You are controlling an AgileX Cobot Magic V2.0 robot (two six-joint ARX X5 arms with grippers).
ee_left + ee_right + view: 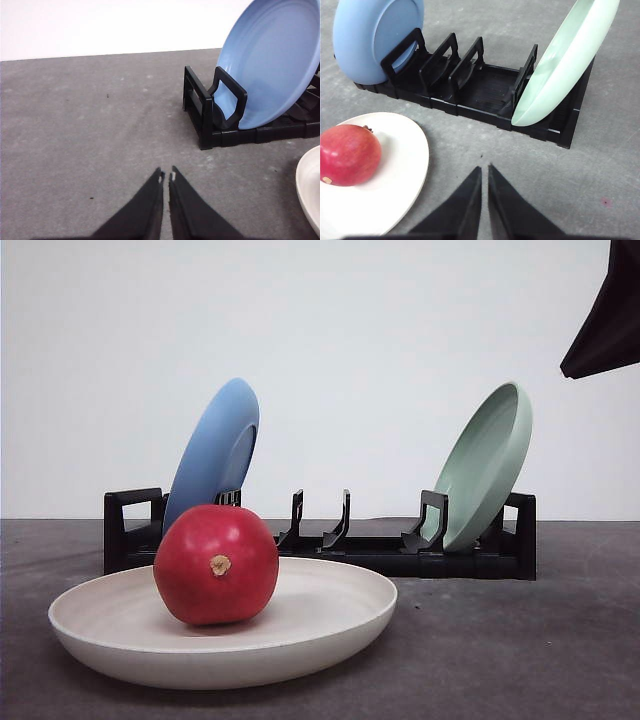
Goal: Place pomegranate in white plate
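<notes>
pomegranate (216, 564) sits in the white plate (340, 625) on the grey bench (520, 650), near the plate's middle from left to right in the front view, stem nub facing the camera. right hand (485, 170) is closed and holds nothing, fingertips nearly touching, hovering over bare bench just beside the plate rim, apart from the fruit. left hand (166, 175) is also closed and holds nothing, over bare bench near the end of the black rack (470, 555), plate edge off to one side. blue plate (215, 450) and green plate (485, 465) stand tilted in the rack behind the white plate.
</notes>
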